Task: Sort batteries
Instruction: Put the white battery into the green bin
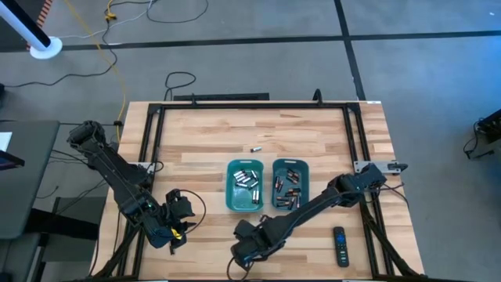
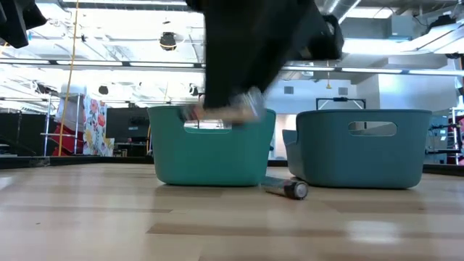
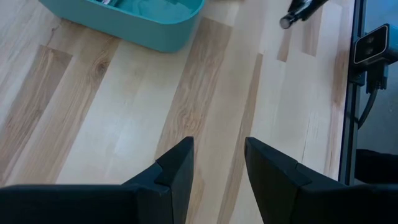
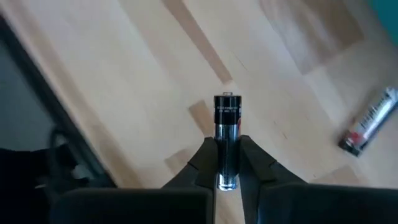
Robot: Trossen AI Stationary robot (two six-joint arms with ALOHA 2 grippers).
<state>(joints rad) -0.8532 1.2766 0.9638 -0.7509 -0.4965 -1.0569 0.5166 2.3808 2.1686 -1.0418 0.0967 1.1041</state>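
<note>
Clamped between the right gripper's (image 4: 227, 163) fingers, a dark battery (image 4: 227, 140) points straight out along them. Both teal bins (image 1: 245, 186) lie beyond, toward table centre, nearer this arm. Left gripper (image 3: 217, 163) hovers spread, empty, over bare wood.

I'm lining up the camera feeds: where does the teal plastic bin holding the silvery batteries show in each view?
High view: teal plastic bin, centre, left of the second teal bin.
Low view: left of centre, behind the dark arm.
Left wrist view: likely the teal corner at the top.
Right wrist view: not clearly in it.
Shared landmark: light wooden tabletop.
</note>
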